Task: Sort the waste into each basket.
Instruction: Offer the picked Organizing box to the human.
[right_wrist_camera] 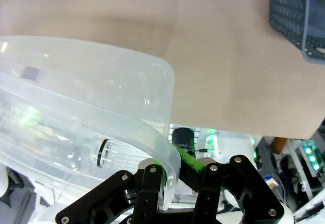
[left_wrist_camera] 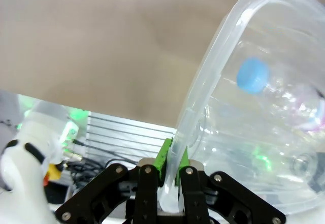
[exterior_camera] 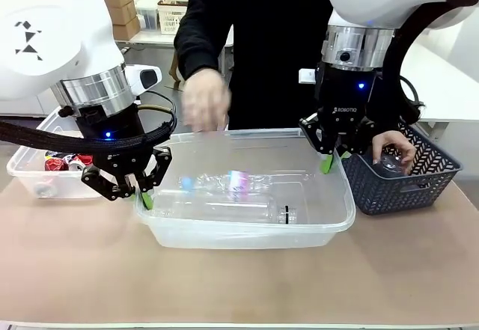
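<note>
Both sets of fingers are pinched on the clear tub point(exterior_camera: 329, 221) full of bottles point(exterior_camera: 224, 186) on the desk point(exterior_camera: 239, 285): left gripper point(left_wrist_camera: 170, 169) on its left rim, right gripper point(right_wrist_camera: 170, 176), marked ROBOTIQ, on its right rim.

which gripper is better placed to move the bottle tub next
Neither alone. The left gripper is shut on the clear tub at its left rim, and the right gripper is shut on its right rim, so a two-armed move looks best placed.
</note>
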### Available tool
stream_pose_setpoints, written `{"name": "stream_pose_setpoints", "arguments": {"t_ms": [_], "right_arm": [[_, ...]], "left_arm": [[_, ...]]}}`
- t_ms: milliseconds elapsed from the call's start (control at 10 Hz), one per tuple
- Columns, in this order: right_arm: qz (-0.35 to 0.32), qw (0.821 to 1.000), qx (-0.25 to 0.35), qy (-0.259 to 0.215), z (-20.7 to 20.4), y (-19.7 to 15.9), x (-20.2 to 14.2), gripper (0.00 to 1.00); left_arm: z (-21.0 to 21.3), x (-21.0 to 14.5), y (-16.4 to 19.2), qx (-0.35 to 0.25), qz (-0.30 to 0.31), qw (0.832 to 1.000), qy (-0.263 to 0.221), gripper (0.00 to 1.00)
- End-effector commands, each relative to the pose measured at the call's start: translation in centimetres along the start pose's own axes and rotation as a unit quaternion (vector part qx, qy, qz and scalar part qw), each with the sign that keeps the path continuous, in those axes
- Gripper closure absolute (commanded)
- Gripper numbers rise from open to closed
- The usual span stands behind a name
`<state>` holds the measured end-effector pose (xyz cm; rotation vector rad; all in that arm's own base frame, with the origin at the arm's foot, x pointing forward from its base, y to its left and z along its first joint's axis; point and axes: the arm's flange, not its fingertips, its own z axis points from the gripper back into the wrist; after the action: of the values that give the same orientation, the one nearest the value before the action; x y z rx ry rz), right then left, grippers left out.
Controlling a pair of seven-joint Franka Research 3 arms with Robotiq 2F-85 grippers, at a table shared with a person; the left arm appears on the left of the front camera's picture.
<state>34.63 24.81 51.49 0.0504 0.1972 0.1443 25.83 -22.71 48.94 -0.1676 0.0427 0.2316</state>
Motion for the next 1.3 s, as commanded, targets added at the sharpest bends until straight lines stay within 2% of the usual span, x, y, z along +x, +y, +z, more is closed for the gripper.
{"name": "stream_pose_setpoints", "arguments": {"t_ms": [0, 1200], "right_arm": [[0.0, 1.0, -0.001, 0.001, 0.01, -0.14, -0.82, 1.0], [0.0, 1.0, -0.001, 0.001, 0.01, -0.14, -0.82, 1.0]], "left_arm": [[0.22, 0.61, 0.07, -0.001, 0.01, 1.0, -0.001, 1.0], [0.22, 0.61, 0.07, -0.001, 0.01, 1.0, -0.001, 1.0]]}}
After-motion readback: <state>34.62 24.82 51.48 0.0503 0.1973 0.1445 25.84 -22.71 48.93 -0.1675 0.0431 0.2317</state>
